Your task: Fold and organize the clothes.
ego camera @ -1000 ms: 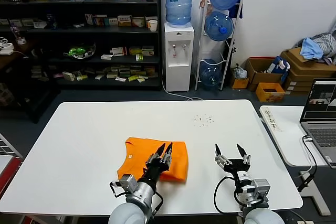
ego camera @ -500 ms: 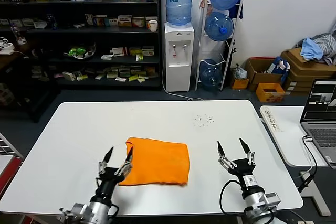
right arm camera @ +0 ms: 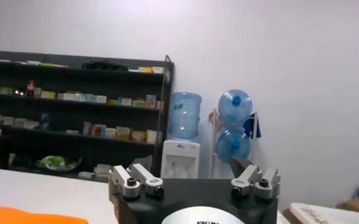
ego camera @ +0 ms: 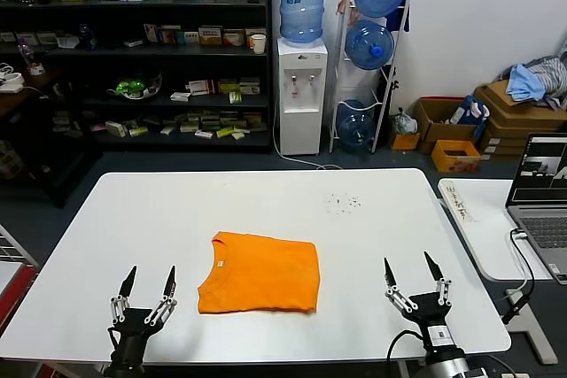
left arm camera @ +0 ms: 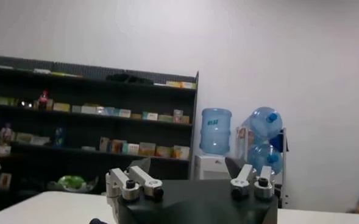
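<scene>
Head view has the orange T-shirt (ego camera: pixel 259 273) lying flat on the white desk (ego camera: pixel 399 236), already folded into a tidy rectangle, neck hole at the left end, long axis running 9 to 3 o'clock across the desk. No lettering showing, so I guess the print is folded inside or face down.

Left gripper (ego camera: pixel 143 299) sits low at the near edge, and the shirt is at roughly 2 o'clock from it, clearly apart, nothing touching. Right gripper (ego camera: pixel 417 289) is at the near edge on the other side, shirt at about 10 o'clock from it, gap looks a bit bigger. So the left arm is the nearer one if anything needs a tweak.

Both sets of jaws are spread wide, tips pointing up and away, holding nothing.

In the right wrist view a sliver of orange shows at the frame corner; the left wrist one shows no shirt at all.

Looks basically finished to me, maybe just a shove into place left.
</scene>
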